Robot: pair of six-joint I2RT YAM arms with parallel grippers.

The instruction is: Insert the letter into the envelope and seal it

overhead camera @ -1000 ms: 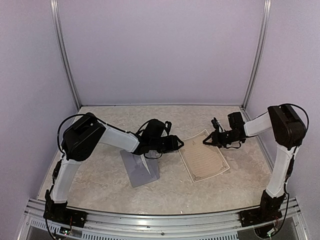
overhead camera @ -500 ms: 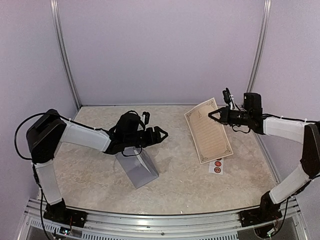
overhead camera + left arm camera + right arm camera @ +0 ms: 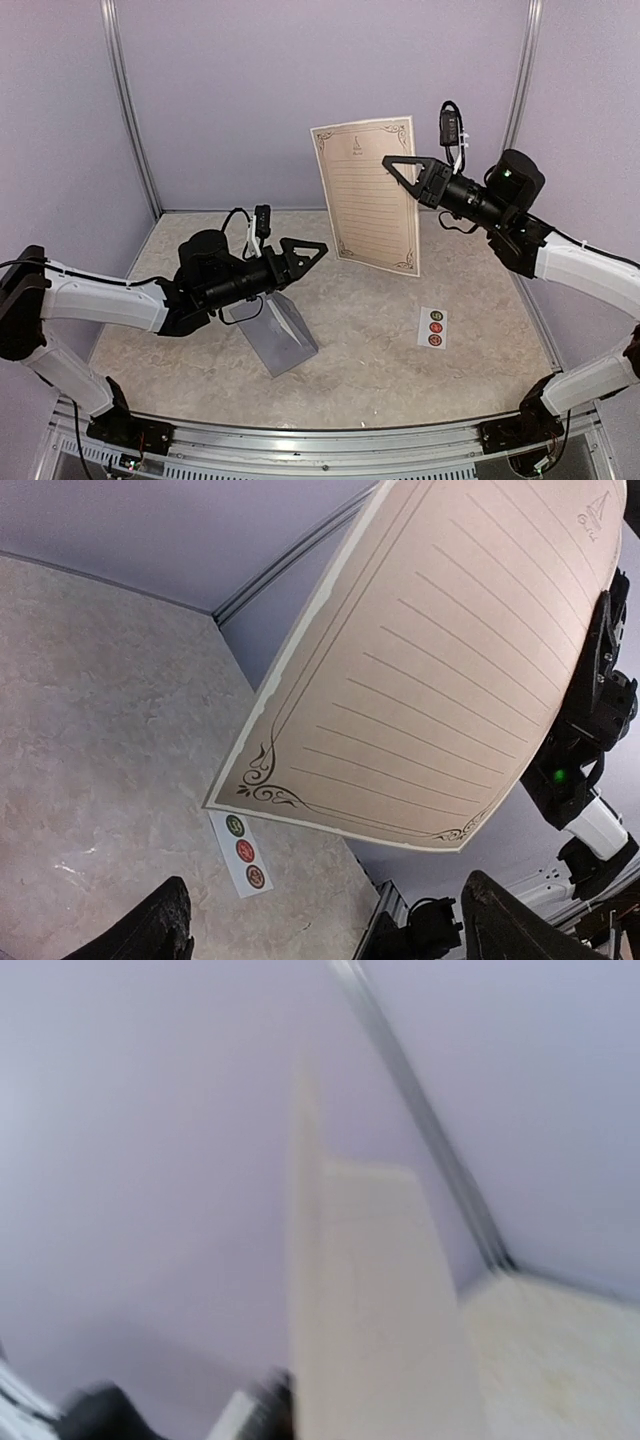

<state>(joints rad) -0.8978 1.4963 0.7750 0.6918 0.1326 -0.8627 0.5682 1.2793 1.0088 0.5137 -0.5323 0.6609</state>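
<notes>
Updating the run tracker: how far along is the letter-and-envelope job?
Done: right gripper pinches the letter, upright above the table. In hand: left gripper open, facing it. Left: insertion and sealing; the envelope lies on the table without it, sticker strip unused.

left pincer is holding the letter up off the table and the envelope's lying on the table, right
No: the right pincer holds the letter up; the left pincer is open and empty. The top external view shows it. The envelope does lie on the table.

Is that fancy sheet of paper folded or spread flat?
Spread flat. The letter is held upright, unfolded, its full border showing, pinched at one edge by the right gripper.
</notes>
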